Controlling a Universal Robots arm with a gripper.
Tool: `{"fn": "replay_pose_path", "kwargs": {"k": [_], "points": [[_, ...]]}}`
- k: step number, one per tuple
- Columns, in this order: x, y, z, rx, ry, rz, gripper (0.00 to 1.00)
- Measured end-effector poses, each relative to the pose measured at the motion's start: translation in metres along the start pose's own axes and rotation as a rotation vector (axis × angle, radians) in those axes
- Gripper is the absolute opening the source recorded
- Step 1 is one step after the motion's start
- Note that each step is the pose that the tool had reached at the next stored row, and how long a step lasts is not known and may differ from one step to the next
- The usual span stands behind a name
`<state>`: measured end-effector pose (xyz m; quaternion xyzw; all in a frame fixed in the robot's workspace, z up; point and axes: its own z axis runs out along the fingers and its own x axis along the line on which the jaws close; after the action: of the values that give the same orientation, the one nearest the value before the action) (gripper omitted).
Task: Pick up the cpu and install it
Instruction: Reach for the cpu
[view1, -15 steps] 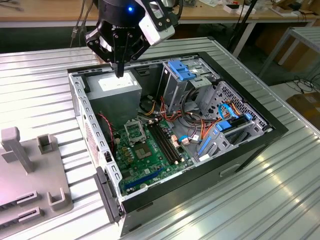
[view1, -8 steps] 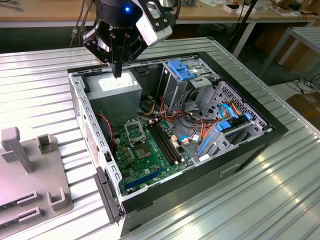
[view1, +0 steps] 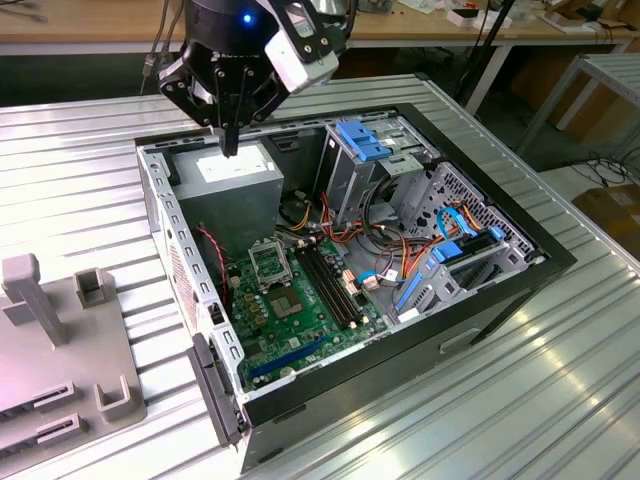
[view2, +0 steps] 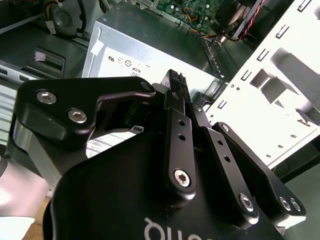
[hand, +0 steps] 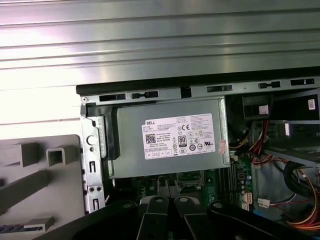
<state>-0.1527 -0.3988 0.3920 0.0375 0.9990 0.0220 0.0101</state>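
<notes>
cpu (view1: 290, 305) apparently flat on motherboard (view1: 300, 340), beside memory slots (view1: 325, 275) | tool (view1: 230, 150) together, over power supply (view1: 240, 200)

Open PC case (view1: 500, 305) on ribbed metal table (view1: 520, 410); grey power supply (view1: 240, 195) beside green motherboard (view1: 300, 320); grey fixture (view1: 60, 345) on table outside case.

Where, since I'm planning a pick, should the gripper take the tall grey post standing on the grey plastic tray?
Probably the upper end of the tall grey post, from above, closing across its narrow faces: it stands upright with open space around its top.
</notes>
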Motion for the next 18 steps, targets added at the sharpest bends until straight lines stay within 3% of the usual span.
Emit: {"fn": "replay_pose_path", "kwargs": {"k": [18], "points": [[0.0118, -0.0009, 0.0000, 0.0000, 0.0001, 0.000, 0.11]]}}
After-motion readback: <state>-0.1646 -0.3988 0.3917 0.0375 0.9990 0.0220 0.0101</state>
